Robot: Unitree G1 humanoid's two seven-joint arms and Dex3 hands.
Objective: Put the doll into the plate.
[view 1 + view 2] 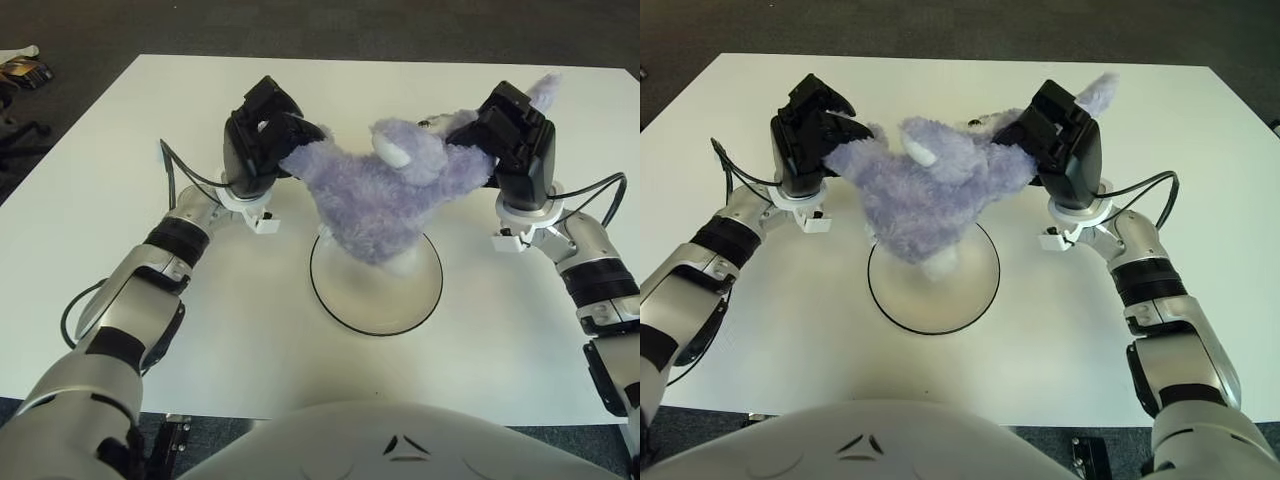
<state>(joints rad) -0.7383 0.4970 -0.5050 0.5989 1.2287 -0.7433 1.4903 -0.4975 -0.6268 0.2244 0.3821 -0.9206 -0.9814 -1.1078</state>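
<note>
A fluffy purple doll (375, 195) hangs between my two hands above the white, dark-rimmed plate (376, 300). My left hand (265, 140) is shut on the doll's left limb. On the other side my right hand (505, 140) grips its right limb, and a purple tip pokes out behind that hand. The doll's lowest part reaches down to the far part of the plate; whether it touches I cannot tell. In the right eye view the doll (925, 195) covers the plate's (940, 305) far rim.
The white table (330, 370) spreads all around the plate. Cables (175, 165) loop from both wrists over the tabletop. Dark floor lies beyond the far edge, with a small object (22, 70) at the far left.
</note>
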